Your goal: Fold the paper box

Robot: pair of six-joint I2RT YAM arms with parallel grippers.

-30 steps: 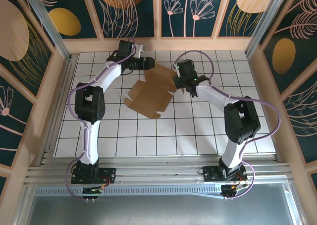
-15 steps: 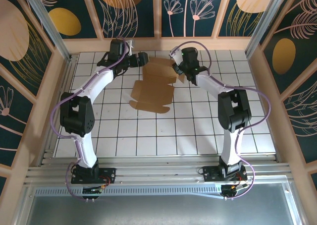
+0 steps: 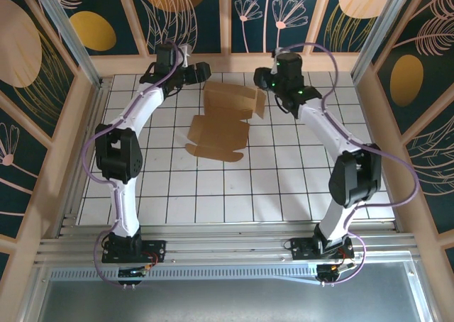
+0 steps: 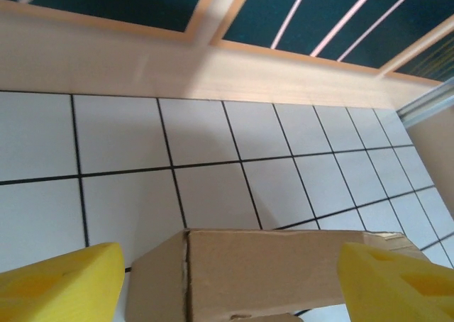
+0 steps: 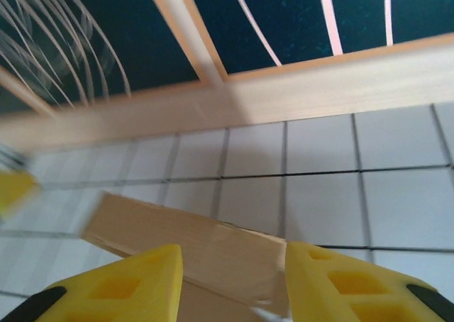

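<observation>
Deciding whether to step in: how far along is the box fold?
Done: far end of the paper box stands up as walls. In hand: nothing; left gripper and right gripper flank it, open. Left: near flaps lie flat, unfolded.

One paper box (image 3: 223,123) lies toward 12 o'clock on the one tiled table (image 3: 284,187). There are two grippers: the left gripper (image 3: 201,71) at 11 o'clock of the box, the right gripper (image 3: 261,79) at 1 o'clock. Each gripper shows two yellow fingers (image 4: 57,283), four altogether.
</observation>
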